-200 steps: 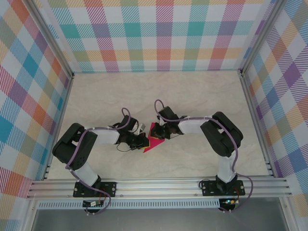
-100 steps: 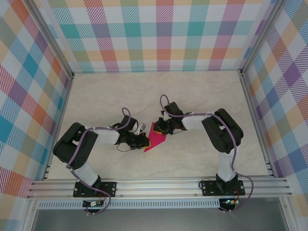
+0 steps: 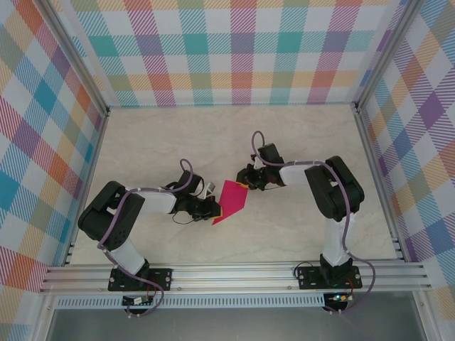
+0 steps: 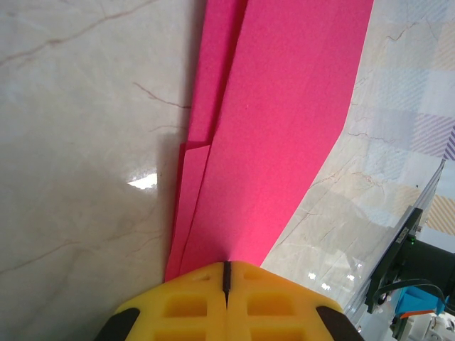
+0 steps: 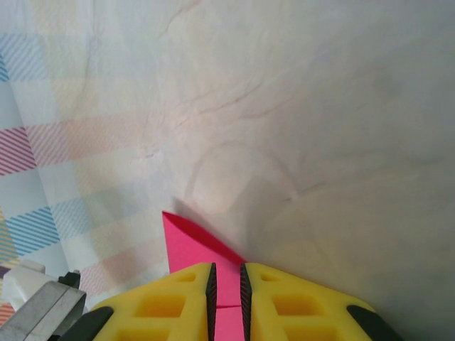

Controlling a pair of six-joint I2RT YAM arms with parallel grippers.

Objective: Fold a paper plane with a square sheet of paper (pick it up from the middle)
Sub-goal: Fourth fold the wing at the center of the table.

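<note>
The magenta-pink sheet of paper [image 3: 231, 201] lies folded in layers on the marble table, wider at its right end, where one corner points right. My left gripper [image 3: 213, 207] is shut on its near left edge. In the left wrist view the yellow fingers [image 4: 178, 305] meet on the paper [image 4: 284, 128], which stretches away in overlapping layers. My right gripper [image 3: 247, 183] sits at the paper's back right corner. In the right wrist view its jaws [image 5: 227, 284] stand slightly apart, with the pink corner [image 5: 188, 245] showing with its fold gaping open between and beyond them.
Pale marble tabletop [image 3: 213, 135] inside an aluminium frame with checked cloth walls. The front rail [image 3: 234, 273] carries both arm bases. Bare table lies behind and to both sides of the paper.
My right gripper has slid back and a little right along the paper to its back right corner and its jaws have parted a little. The paper now lies wider and flatter. The left gripper has not moved.
</note>
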